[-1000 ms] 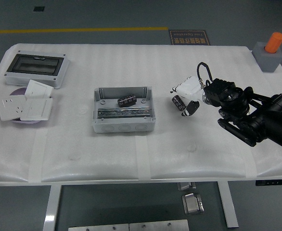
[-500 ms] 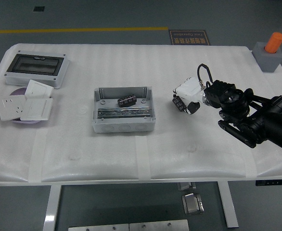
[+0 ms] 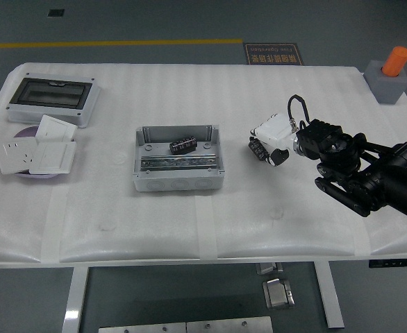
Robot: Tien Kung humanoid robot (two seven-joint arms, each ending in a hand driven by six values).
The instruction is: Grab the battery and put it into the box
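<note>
My right hand (image 3: 267, 142), white with black fingers, comes in from the right and sits to the right of the box. Its fingers are curled around a small black battery (image 3: 257, 148), which peeks out at the hand's left side, low over the table. The grey open box (image 3: 178, 173) stands at the table's middle, about a hand's width to the left of the hand. A second black battery (image 3: 183, 145) lies inside the box near its back wall. My left arm does not show.
A grey enclosure with a clear lid (image 3: 51, 99) lies at the back left. Several white switch plates (image 3: 33, 152) are stacked on a purple plate in front of it. An orange cylinder on a grey block (image 3: 391, 69) stands at the back right corner.
The right hand's fingers have closed around the battery, which stood free beside them a second ago. The forearm has shifted slightly right.
</note>
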